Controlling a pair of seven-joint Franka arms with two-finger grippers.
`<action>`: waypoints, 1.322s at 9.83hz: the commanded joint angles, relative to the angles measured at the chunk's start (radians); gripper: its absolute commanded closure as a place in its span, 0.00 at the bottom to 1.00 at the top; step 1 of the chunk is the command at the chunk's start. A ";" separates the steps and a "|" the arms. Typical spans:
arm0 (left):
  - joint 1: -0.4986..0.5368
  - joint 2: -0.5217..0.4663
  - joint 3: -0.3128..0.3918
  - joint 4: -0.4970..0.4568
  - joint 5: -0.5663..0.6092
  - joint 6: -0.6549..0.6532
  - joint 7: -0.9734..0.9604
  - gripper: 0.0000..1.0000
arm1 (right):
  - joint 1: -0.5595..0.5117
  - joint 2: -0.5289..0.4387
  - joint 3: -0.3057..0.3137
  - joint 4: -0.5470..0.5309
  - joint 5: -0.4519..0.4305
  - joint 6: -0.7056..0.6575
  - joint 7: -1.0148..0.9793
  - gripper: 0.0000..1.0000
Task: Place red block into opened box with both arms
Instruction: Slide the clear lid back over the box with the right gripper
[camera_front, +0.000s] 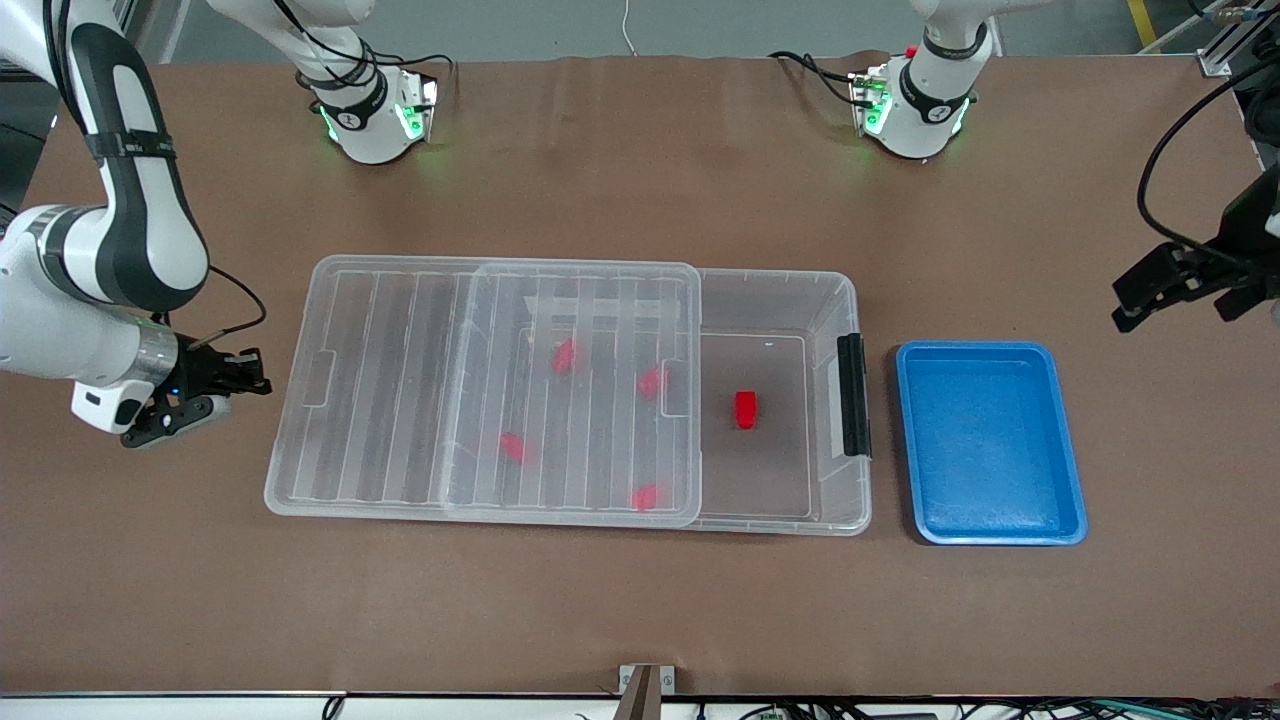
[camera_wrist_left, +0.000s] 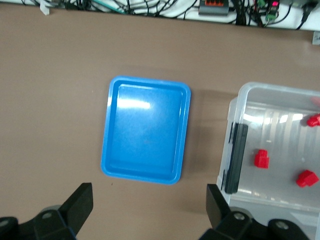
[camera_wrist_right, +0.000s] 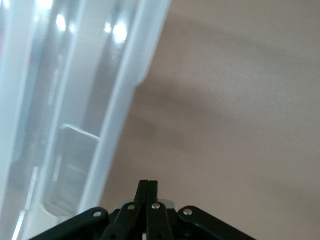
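Note:
The clear box (camera_front: 780, 285) lies mid-table. Its ribbed lid (camera_front: 400, 400) is slid toward the right arm's end, leaving the end by the black latch (camera_front: 853, 393) uncovered. One red block (camera_front: 746, 409) (camera_wrist_left: 261, 159) lies on the box floor in that uncovered part. Several more red blocks (camera_front: 564, 356) show through the lid. My right gripper (camera_front: 262, 372) (camera_wrist_right: 148, 184) is shut on nothing, low beside the lid's edge (camera_wrist_right: 125, 100) at the right arm's end. My left gripper (camera_front: 1135, 298) (camera_wrist_left: 148, 200) hangs open and empty over bare table beside the blue tray.
An empty blue tray (camera_front: 990, 440) (camera_wrist_left: 145, 130) sits beside the box's latch end, toward the left arm's end of the table. Both arm bases (camera_front: 375, 115) stand along the table edge farthest from the front camera. Brown tabletop surrounds the box.

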 joint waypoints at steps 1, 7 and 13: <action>-0.095 -0.071 0.112 -0.059 -0.021 -0.044 0.014 0.00 | 0.020 -0.022 -0.001 -0.030 0.052 0.010 -0.005 1.00; -0.192 -0.211 0.291 -0.261 -0.136 -0.031 0.120 0.00 | 0.092 0.018 0.071 0.028 0.141 0.017 0.181 1.00; -0.195 -0.215 0.271 -0.255 -0.103 -0.043 0.122 0.00 | 0.115 0.069 0.160 0.065 0.134 0.077 0.338 1.00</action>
